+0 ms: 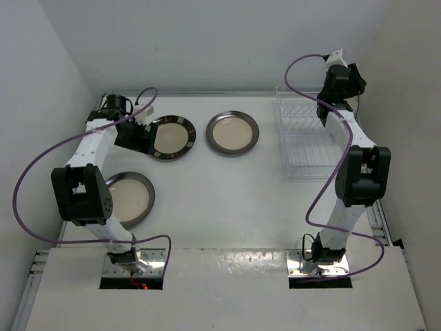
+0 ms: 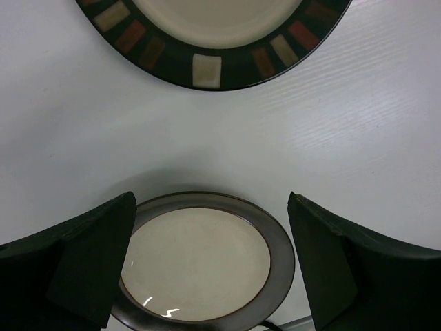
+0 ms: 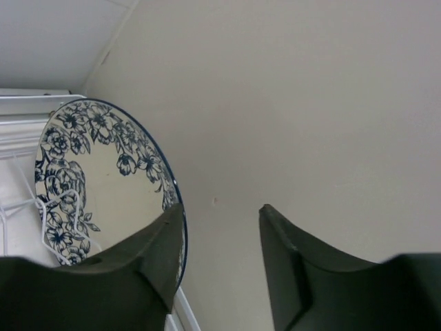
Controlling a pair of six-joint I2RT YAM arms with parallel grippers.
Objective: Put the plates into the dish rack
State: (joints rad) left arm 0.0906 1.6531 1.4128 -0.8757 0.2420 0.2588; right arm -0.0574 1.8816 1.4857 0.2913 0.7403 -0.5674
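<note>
- Only the right wrist view shows the blue flowered plate [image 3: 103,179]. It stands upright at the left of the frame, with thin white wires of the dish rack [image 1: 306,141] in front of it.
- The right end effector [image 3: 220,227] is released. The plate's edge is just beside its left finger [image 3: 138,269], and plain wall [image 3: 310,103] shows in the gap.
- The left end effector [image 2: 210,207] is released too, above a glossy grey-rimmed plate [image 2: 200,265]. The dark plate [image 2: 207,69], with coloured blocks on its rim, is at the top of the frame.
- In the top view a second grey-rimmed plate [image 1: 233,132] lies flat at upper centre, with bare white surface [image 1: 227,200] between it and the rack.
</note>
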